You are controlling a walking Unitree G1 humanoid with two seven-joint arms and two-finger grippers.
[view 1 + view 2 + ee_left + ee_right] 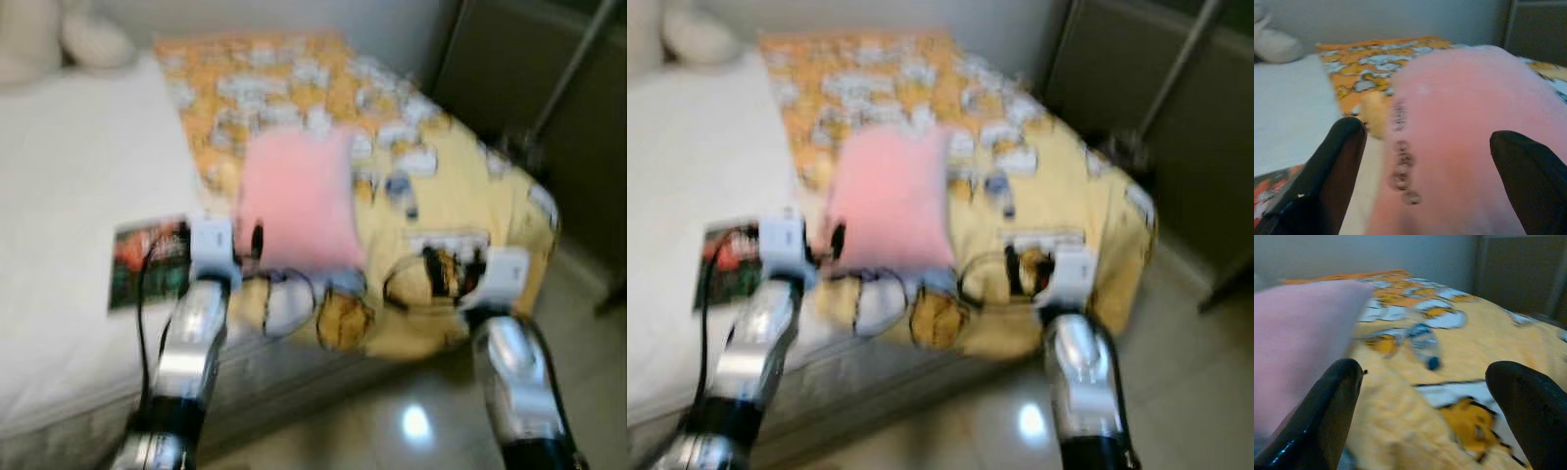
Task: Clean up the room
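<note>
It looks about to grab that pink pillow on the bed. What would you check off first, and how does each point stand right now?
1. Left gripper open: ok, its fingers are spread.
2. Pink pillow lined up between them: ok.
3. Right gripper open over the yellow blanket: ok.
4. Small bottle lying clear of the pillow: ok.
5. Magazine apart from the pillow: ok.
6. Picture sharp enough to judge contact: not ok, blurred.

Both silver arms raised forward, roughly parallel, well apart. Left gripper (pixel 1425 161) fingers spread wide, nothing clamped between. Right gripper (pixel 1432 401) likewise spread wide, unloaded. White wrist housings level with each other. Head views motion-blurred.
</note>
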